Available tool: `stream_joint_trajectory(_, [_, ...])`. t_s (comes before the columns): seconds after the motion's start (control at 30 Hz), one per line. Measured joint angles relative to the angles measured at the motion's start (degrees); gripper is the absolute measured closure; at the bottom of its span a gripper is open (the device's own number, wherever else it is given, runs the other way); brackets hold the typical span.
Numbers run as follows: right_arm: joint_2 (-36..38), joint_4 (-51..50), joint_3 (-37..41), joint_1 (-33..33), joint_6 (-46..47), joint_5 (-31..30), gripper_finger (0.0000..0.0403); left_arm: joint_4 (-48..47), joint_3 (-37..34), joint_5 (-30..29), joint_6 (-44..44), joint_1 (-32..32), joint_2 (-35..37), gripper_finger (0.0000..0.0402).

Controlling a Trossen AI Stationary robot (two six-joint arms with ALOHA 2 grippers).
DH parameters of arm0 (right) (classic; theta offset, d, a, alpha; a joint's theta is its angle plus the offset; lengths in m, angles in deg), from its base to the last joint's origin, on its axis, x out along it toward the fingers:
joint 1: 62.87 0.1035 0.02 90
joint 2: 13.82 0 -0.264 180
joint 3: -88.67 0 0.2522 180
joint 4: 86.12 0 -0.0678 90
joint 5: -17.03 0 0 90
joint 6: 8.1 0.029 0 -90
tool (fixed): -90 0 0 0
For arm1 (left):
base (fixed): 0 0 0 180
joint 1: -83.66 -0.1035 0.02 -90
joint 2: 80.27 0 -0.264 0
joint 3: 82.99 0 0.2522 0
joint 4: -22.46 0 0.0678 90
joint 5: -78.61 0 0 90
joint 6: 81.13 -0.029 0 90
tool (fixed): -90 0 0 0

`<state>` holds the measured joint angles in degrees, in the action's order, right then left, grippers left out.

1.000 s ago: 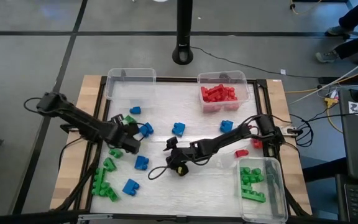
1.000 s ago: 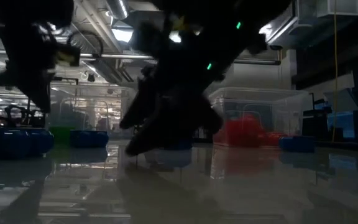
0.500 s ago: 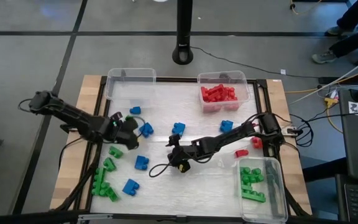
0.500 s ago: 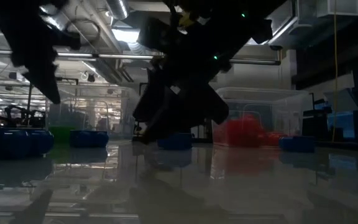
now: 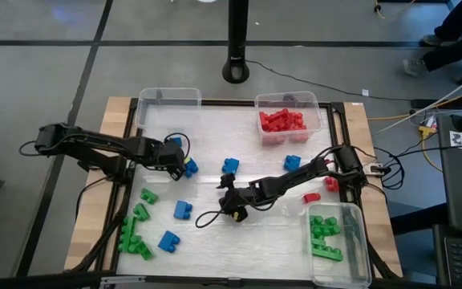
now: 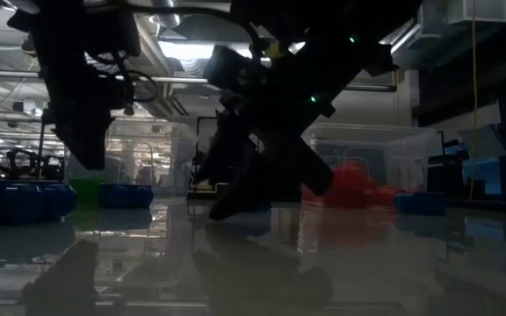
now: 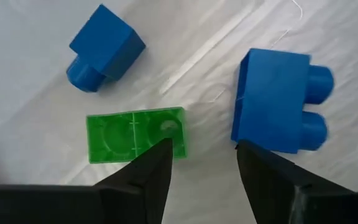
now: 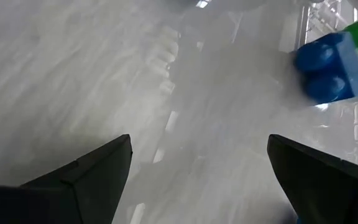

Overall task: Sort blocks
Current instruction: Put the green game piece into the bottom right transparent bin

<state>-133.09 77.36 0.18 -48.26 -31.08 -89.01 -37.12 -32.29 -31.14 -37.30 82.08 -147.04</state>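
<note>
Blue, green and red blocks lie scattered on the white table top. My left gripper [image 5: 175, 156] [image 7: 204, 152] stands open, pointing steeply down, over a green block [image 7: 135, 134] that lies hollow side up. One finger shows in front of that block's corner; I cannot tell whether it touches. Two blue blocks [image 7: 104, 46] [image 7: 275, 102] lie on either side of it, seen from above as blue blocks [image 5: 175, 142] [image 5: 189, 167]. My right gripper [image 5: 225, 195] [image 8: 199, 143] is open over bare table at the middle, with a blue block [image 8: 331, 68] ahead of it.
A clear bin [image 5: 168, 106] stands far left, a bin of red blocks [image 5: 289, 119] far right, a bin of green blocks [image 5: 339, 241] near right. Green blocks [image 5: 139, 221] and blue blocks [image 5: 183, 209] [image 5: 168, 241] lie near left. A red block [image 5: 312, 197] lies beside the right arm.
My left gripper has shifted slightly toward the far edge and a little right, rolling as it went, and now stands over the blocks beside the two blue ones. No block has moved.
</note>
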Motion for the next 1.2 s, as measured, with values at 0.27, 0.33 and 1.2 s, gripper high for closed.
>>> stream_joint_trajectory(0.27, [0.0, 3.3, 0.3, 0.0, 0.0, -0.3, 0.0029, 8.0, -5.6, -0.2, -3.2, -2.2, -1.0, 0.0247])
stream_joint_trajectory(0.33, [0.0, 3.3, 0.3, 0.0, 0.0, -0.3, 0.0029, 10.6, -7.0, -0.1, -4.6, -2.7, -1.3, 0.0253])
stream_joint_trajectory(1.2, [9.4, -0.5, 0.3, 0.2, -6.7, -12.8, 0.0029, 27.4, -3.6, -1.6, -15.4, 16.5, 13.8, 0.0396])
